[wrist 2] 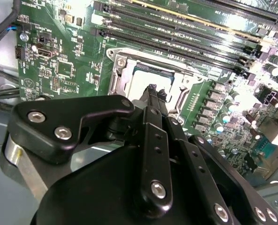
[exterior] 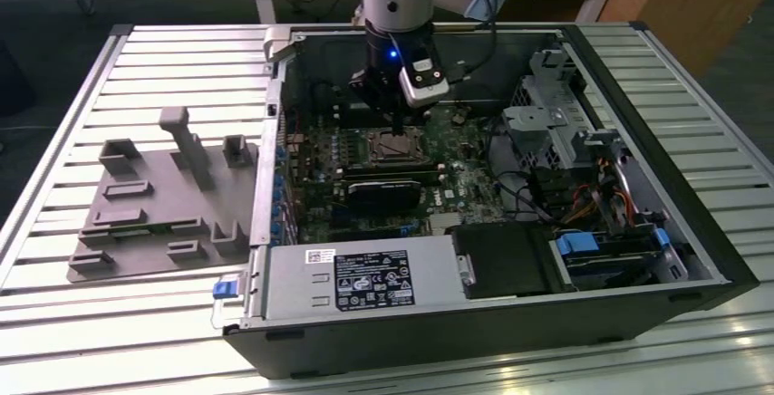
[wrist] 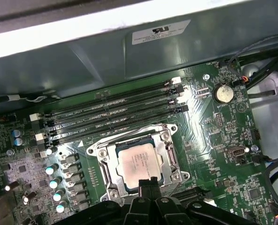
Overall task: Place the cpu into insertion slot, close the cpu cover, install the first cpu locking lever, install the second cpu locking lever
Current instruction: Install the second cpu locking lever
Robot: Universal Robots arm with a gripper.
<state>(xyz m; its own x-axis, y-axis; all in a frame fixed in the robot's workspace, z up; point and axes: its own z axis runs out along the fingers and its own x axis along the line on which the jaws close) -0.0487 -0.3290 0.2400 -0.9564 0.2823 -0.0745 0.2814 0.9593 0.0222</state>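
The cpu (wrist: pixel 137 162) is already sitting in the insertion slot (wrist: pixel 104 174) under the cpu cover (wrist: pixel 169 151), just ahead of the gripper (wrist: pixel 149 183), whose jaws are pressing together, holding nothing.

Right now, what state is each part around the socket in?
cpu: seated flat in the insertion slot.
cpu cover: closed down around the chip.
gripper: low over the near edge of the chip.
memory slots: mostly unfilled.
computer case: side open, lying on the table.
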